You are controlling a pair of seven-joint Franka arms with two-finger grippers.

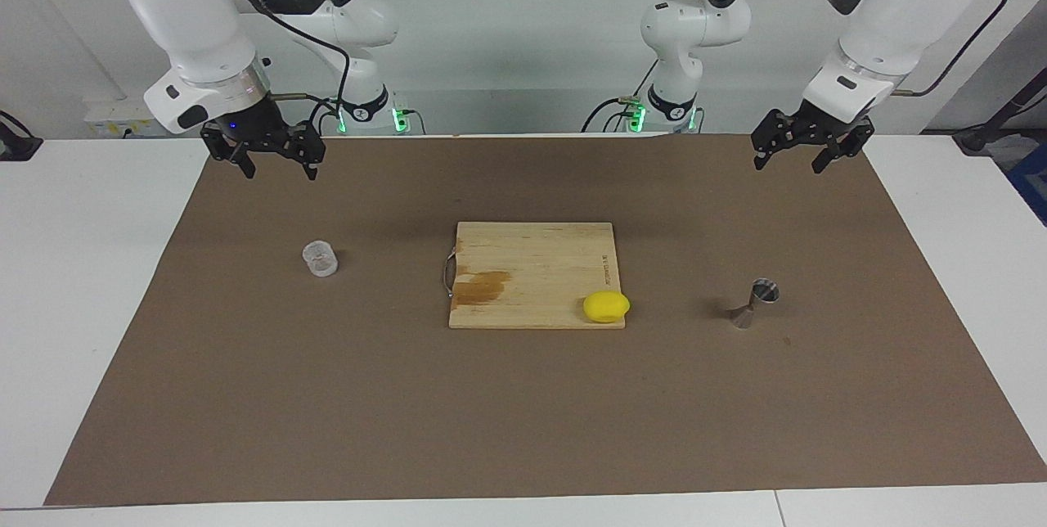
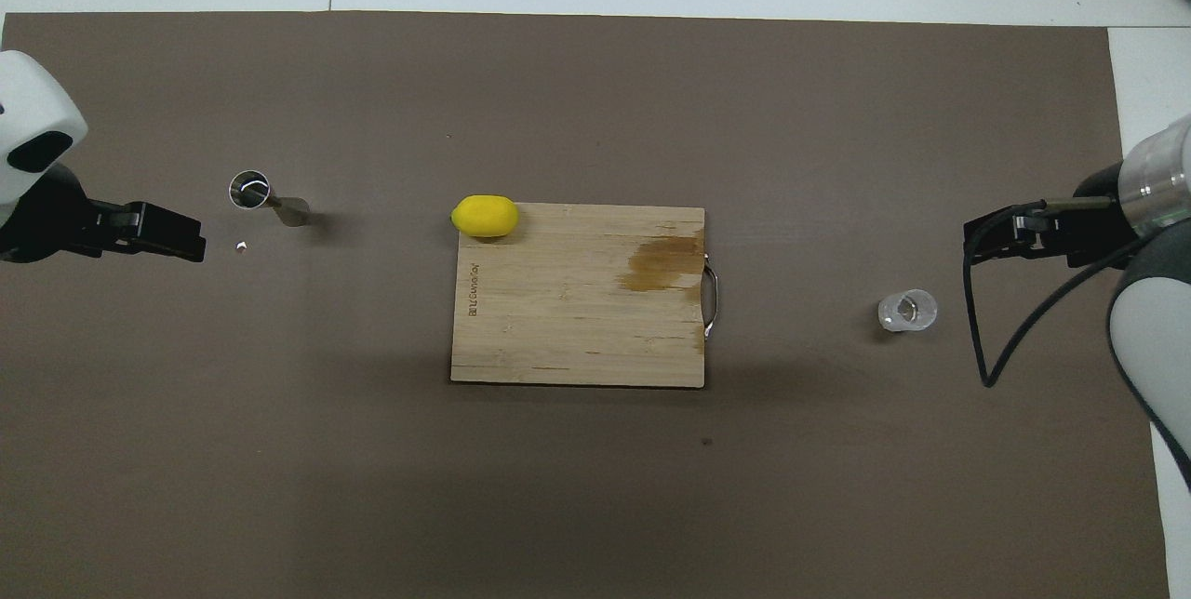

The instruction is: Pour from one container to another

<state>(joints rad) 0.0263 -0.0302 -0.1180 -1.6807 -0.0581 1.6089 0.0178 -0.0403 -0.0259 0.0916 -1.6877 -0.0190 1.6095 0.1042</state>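
Standing upright on the brown mat [image 1: 523, 396], the small clear glass cup [image 1: 320, 258] sits toward the right arm's end of the table, well apart from the wooden cutting board [image 1: 532, 265] that lies at the middle of the mat. Its textured wall shows in the facing view, and from overhead its round open mouth faces up; whether it holds any liquid cannot be told. The steel jigger [image 1: 755, 303] stands toward the left arm's end of the table, also well apart from the board, upright on its lower cone with its narrow waist plain to see and its upper cone open to the top. It lies slightly farther from the robots than the glass cup. A yellow lemon [image 1: 606, 306] rests on the board's corner that is farthest from the robots and toward the jigger's end, part of it reaching over the board's edge. The board carries a dark stain near its metal handle [image 1: 447, 274], which points toward the glass cup. The right gripper [image 1: 274, 167] hangs in the air over the mat, on the cup's end of the table, its fingers spread and empty, touching nothing. The left gripper [image 1: 785, 160] hangs likewise over the mat on the jigger's end, fingers spread wide with nothing between them, clear of the jigger. A tiny pale speck [image 2: 241, 246] lies on the mat just beside the jigger.
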